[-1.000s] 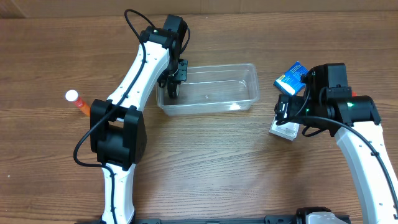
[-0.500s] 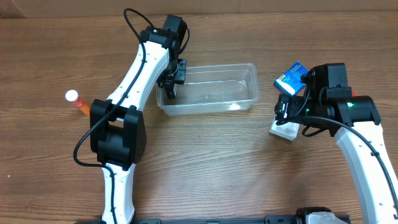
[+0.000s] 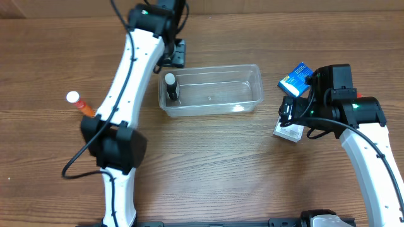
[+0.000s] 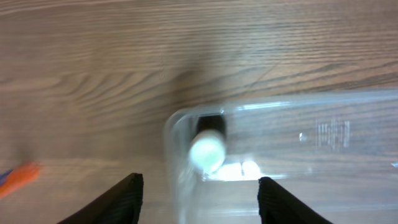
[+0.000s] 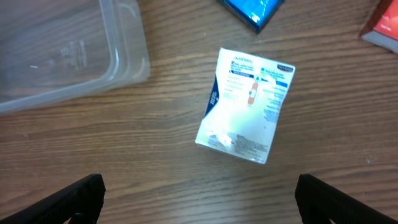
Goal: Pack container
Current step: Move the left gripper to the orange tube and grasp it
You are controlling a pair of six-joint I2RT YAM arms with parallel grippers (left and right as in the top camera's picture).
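Right of container [image 3: 246,88] sit white pkt [image 5: 245,106] under released right gripper [image 5: 199,193], blue pkt [image 3: 295,77]; left gripper [image 4: 198,186] released by bottle [image 3: 170,86] inside.

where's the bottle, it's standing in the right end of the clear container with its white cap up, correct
Not quite: the bottle stands in the left end of the container, white cap up. The overhead view shows it.

Bottle [image 3: 170,86] in, packet [image 5: 245,106] out.
Bottle stands in the container [image 3: 214,107] end nearest the left gripper [image 4: 199,199]; packet lies on the surface [image 3: 221,164] beneath the right gripper [image 5: 199,199].
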